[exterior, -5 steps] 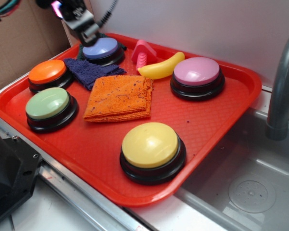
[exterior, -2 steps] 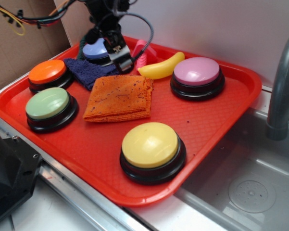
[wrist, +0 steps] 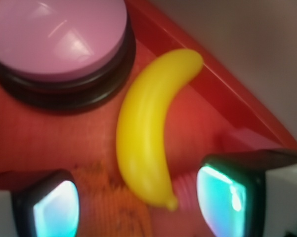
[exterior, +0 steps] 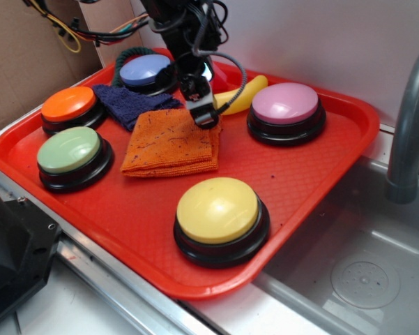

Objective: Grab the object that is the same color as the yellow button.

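exterior view: a red tray (exterior: 321,174) holds a yellow button (exterior: 217,209) at the front and a yellow toy banana (exterior: 245,95) at the back, beside a pink button (exterior: 286,103). the gripper (exterior: 203,112) hangs over an orange cloth (exterior: 171,143), just left of the banana.

wrist view: the fingers (wrist: 49,205) stand spread wide, holding nothing; the banana's (wrist: 147,133) near tip lies between them, below.

My arm reaches down from above the red tray's (exterior: 348,150) far side, gripper (exterior: 203,112) pointing downward, its 2 fingers (wrist: 49,202) spread wide apart, gripping nothing, poised just above the tray.
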Controlling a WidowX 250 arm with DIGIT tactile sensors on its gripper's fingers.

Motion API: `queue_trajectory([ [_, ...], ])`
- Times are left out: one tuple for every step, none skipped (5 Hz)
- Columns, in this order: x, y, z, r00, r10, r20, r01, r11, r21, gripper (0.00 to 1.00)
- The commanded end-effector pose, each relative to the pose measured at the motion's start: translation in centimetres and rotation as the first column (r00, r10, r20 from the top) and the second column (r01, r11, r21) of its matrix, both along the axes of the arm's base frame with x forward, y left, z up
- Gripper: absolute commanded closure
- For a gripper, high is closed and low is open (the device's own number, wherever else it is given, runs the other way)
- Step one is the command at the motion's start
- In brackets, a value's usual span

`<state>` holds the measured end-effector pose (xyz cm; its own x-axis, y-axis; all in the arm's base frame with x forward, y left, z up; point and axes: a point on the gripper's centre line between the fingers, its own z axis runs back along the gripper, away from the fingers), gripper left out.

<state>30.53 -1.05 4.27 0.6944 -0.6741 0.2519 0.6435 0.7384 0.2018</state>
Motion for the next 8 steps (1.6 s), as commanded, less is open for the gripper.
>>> queue_trajectory([
  [2.0,-1.0,0.3,0.991,-0.116,0.073,0.123,0.987,-0.103,0.0],
  [2.0,-1.1,-0.3,0.989,-0.13,0.07,0.136,0.986,-0.097,0.0],
  [2.0,-0.8,-0.4,0.992,-0.103,0.076,0.111,0.989,-0.101,1.0],
  [2.2,-0.7,-1.0,0.996,-0.07,0.058,0.075,0.993,-0.087,1.0],
  [2.3,-0.7,-1.2,0.997,-0.06,0.048,0.064,0.995,-0.082,1.0],
  [1.6,-0.6,-0.5,0.999,0.025,0.02,-0.024,0.997,-0.071,1.0],
  [0.5,-0.2,1.8,0.99,0.14,-0.006,-0.14,0.99,-0.022,1.0],
  [-1.7,0.6,5.0,0.949,0.316,0.015,-0.316,0.949,0.016,1.0],
])
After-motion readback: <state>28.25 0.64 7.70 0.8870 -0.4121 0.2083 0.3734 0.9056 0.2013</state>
